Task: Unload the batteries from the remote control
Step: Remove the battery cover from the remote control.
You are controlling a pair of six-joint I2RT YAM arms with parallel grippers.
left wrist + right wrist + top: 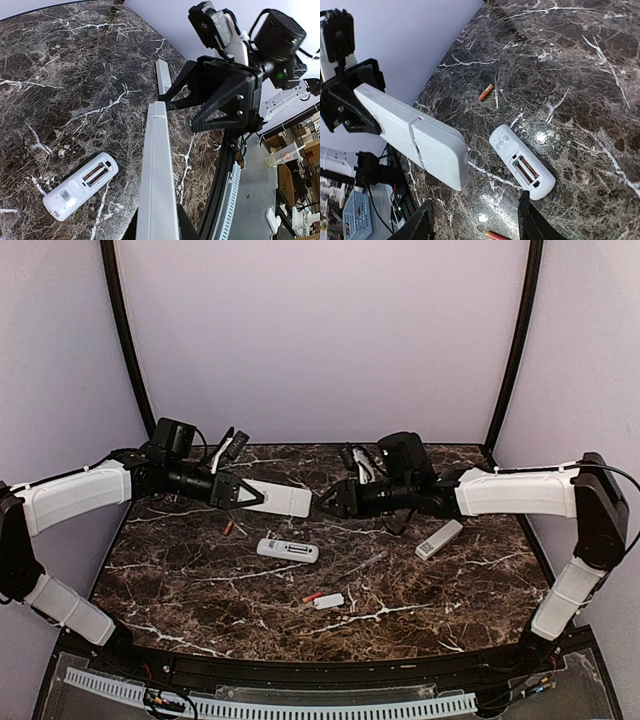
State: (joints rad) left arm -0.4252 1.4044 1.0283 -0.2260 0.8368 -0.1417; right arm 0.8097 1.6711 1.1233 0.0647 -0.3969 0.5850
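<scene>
Above the table (480,590), at about eleven o'clock from its middle in the top view, the left gripper (252,496) is clamped on one end of a white remote (285,500), holding it out level. The right gripper (325,506) sits just off the free end, at three o'clock of it, jaws parted with nothing between them. The back cover of that remote looks to be in place, so its cells are probably inside.

A second remote (287,550) lies near the table's middle with its compartment uncovered (the two bays show brownish in the wrist views, and I cannot tell whether they are bare). One red battery (229,526) lies at ten o'clock of it, and another battery (312,596) lies at six o'clock, just beside a small white cover (329,601). A third remote (438,539) rests at three o'clock, its state unclear.

My read is that one remote is likely emptied, the held one is barely begun and the third is left to do.
</scene>
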